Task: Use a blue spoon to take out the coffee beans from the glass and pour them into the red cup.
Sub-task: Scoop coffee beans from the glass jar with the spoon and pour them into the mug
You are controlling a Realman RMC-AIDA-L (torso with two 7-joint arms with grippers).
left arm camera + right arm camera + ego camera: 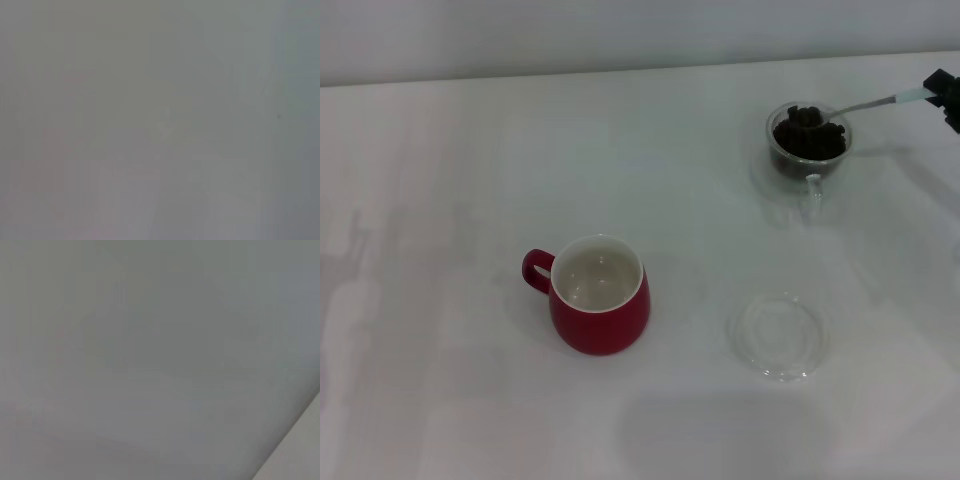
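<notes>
The glass point(808, 160) stands at the far right of the white table, filled with dark coffee beans point(808, 135). The blue spoon point(880, 101) lies across its rim, its metal bowl holding beans over the glass and its pale blue handle reaching to the right edge. My right gripper point(942, 95) shows only as a black tip at the right edge, shut on the spoon's handle. The red cup point(600, 296) stands near the middle, white inside, empty, handle to the left. My left gripper is out of view. Both wrist views show only blank grey.
A flat clear glass saucer point(780, 336) lies on the table point(440, 200) to the right of the red cup and in front of the glass. The table's far edge meets a pale wall at the top.
</notes>
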